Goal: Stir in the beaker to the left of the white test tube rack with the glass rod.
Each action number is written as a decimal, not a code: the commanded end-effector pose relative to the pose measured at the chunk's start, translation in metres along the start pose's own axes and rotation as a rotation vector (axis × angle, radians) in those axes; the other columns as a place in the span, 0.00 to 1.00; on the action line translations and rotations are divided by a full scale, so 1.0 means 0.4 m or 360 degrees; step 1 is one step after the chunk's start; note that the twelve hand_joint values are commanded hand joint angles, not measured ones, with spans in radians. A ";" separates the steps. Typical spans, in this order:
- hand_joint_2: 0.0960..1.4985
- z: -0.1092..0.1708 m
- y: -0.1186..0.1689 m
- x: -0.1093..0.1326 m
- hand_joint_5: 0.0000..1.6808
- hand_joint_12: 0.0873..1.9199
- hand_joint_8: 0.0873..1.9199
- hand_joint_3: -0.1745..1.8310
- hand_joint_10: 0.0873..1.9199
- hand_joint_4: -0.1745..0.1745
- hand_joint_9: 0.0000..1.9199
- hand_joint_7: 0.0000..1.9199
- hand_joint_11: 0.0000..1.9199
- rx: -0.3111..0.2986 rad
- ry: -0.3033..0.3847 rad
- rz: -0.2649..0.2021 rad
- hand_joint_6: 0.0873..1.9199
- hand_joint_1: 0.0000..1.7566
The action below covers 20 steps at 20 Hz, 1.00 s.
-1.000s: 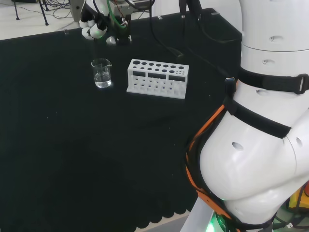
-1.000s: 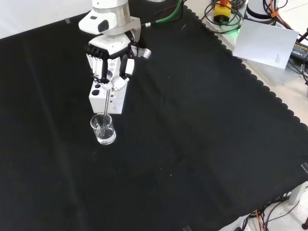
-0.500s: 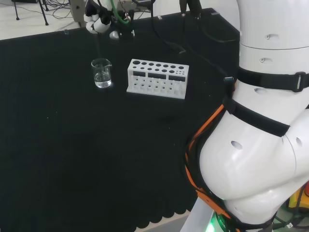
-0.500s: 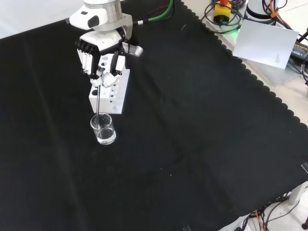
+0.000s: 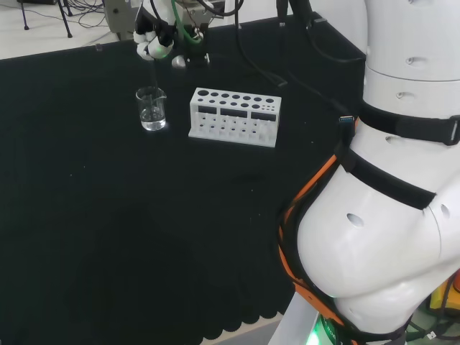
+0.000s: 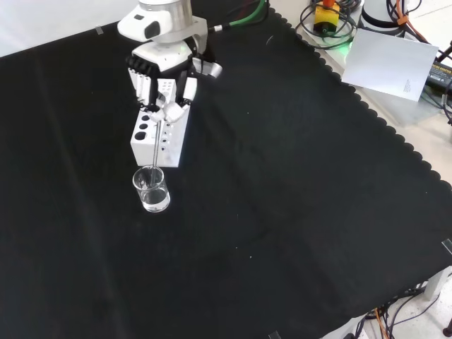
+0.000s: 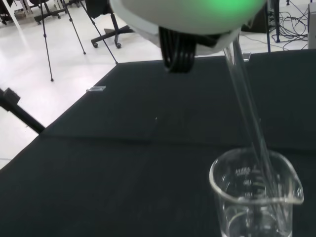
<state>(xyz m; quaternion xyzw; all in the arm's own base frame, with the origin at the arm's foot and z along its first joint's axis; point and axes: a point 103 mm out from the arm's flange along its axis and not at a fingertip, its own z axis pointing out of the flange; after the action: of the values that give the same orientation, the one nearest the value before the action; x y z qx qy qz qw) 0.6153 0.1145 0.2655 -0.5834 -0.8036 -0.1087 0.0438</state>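
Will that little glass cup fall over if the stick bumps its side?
Maybe. The beaker looks small and light, holding little liquid, so a sideways nudge from the glass rod could slide or tip it. Its flat base probably helps. Being clear glass, it would likely break if knocked over.

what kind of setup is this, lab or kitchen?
Looks like a robotics lab staged as a chemistry bench: a glass beaker and white test tube rack on black cloth, tripods standing on the floor behind.
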 end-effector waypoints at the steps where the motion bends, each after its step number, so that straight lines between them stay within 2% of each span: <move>1: 0.38 0.006 0.027 0.038 0.72 0.38 0.50 0.46 0.38 0.00 0.84 0.66 0.85 -0.0019 0.0024 -0.0003 0.24 0.75; 7: 0.40 0.019 0.090 0.072 0.71 0.38 0.50 0.44 0.38 0.00 0.84 0.65 0.85 -0.0017 0.0040 -0.0055 0.25 0.75; 10: 0.42 0.022 0.098 0.076 0.69 0.39 0.50 0.42 0.39 0.00 0.84 0.65 0.85 -0.0029 0.0039 -0.0060 0.27 0.75; 14: 0.45 0.015 0.116 0.056 0.67 0.40 0.51 0.40 0.40 0.00 0.83 0.63 0.85 -0.0027 0.0028 -0.0044 0.30 0.75; 20: 0.44 0.004 0.081 -0.006 0.68 0.40 0.52 0.41 0.41 0.00 0.82 0.63 0.85 -0.0020 -0.0004 0.0019 0.29 0.75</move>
<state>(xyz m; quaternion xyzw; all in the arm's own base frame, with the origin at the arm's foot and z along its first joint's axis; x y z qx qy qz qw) 0.6539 0.1431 0.2726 -0.5756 -0.8073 -0.1236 0.0395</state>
